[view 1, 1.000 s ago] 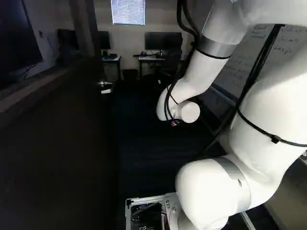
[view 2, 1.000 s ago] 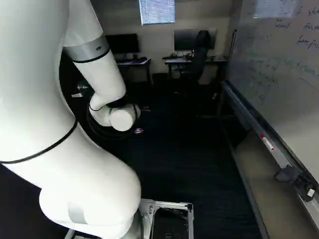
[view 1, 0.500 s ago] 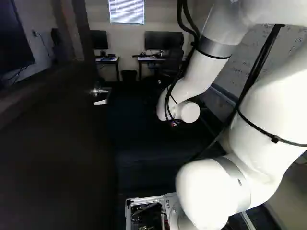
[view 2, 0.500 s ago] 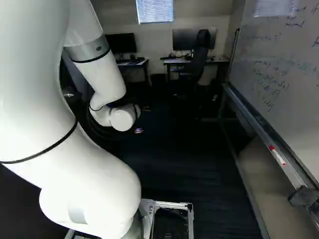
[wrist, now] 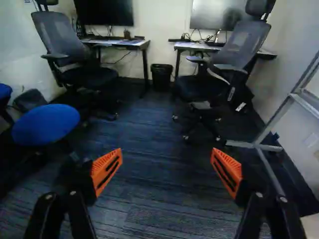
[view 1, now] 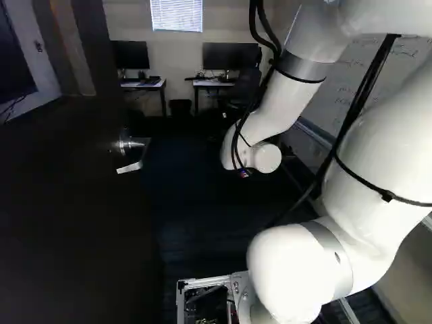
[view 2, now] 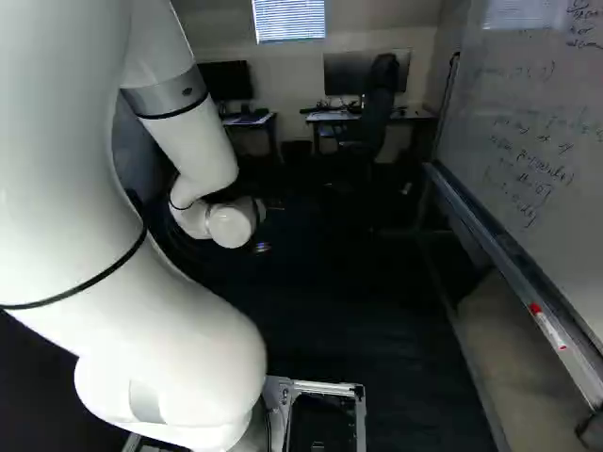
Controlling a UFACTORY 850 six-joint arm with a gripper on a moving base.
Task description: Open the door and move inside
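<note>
"Is your pincer (wrist: 167,155) clenched?"

"No, released, its 2 fingers wide apart; your open door (view 1: 74,223) is left of it."

"Writing?"

"Handwriting on your whiteboard (view 2: 528,122), rightward; ahead, dark carpet (wrist: 144,129), 2 desks (wrist: 137,44)."

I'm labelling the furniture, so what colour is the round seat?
The round seat is plain bright blue; it shows best in the wrist view.

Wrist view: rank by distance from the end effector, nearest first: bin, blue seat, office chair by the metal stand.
1. Blue seat: ahead of the end effector, on the side away from the metal stand.
2. Office chair: on the stand's side.
3. Bin: farthest, between the desks.
</note>
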